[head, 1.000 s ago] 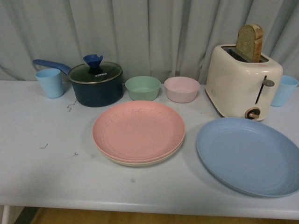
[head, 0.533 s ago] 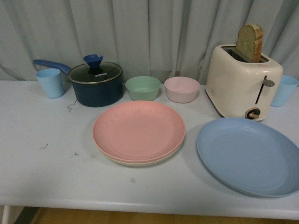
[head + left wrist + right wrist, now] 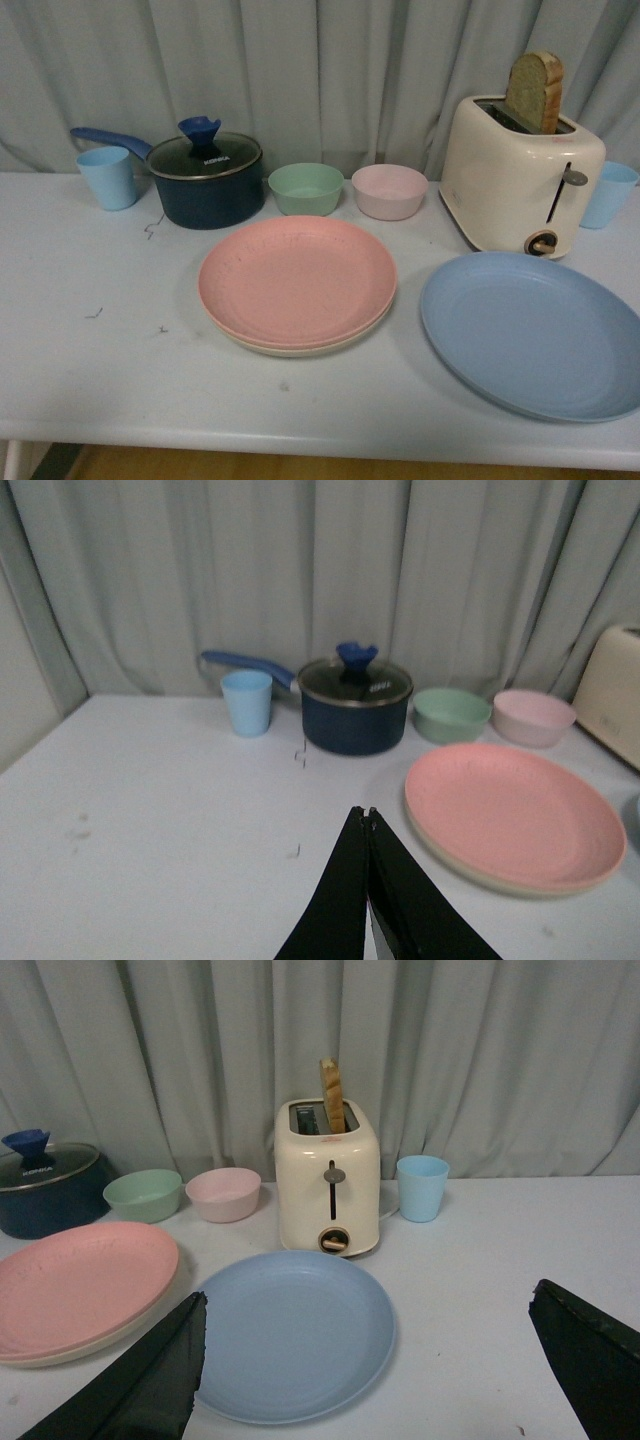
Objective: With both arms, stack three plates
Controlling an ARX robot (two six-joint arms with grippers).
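Pink plate sits on the cream plate in the middle of the table. Only the cream rim shows beneath it. Blue plate lies flat on its own to their right, near but apart from the pair, just in front of the toaster.

Left gripper: I read its fingers as pressed together with nothing between them, over bare table to the left of the pink plate.

Right gripper: fingers spread wide and holding nothing. The blue plate shows between them.

Behind the plates stand a green bowl, a pink bowl and a lidded pot.
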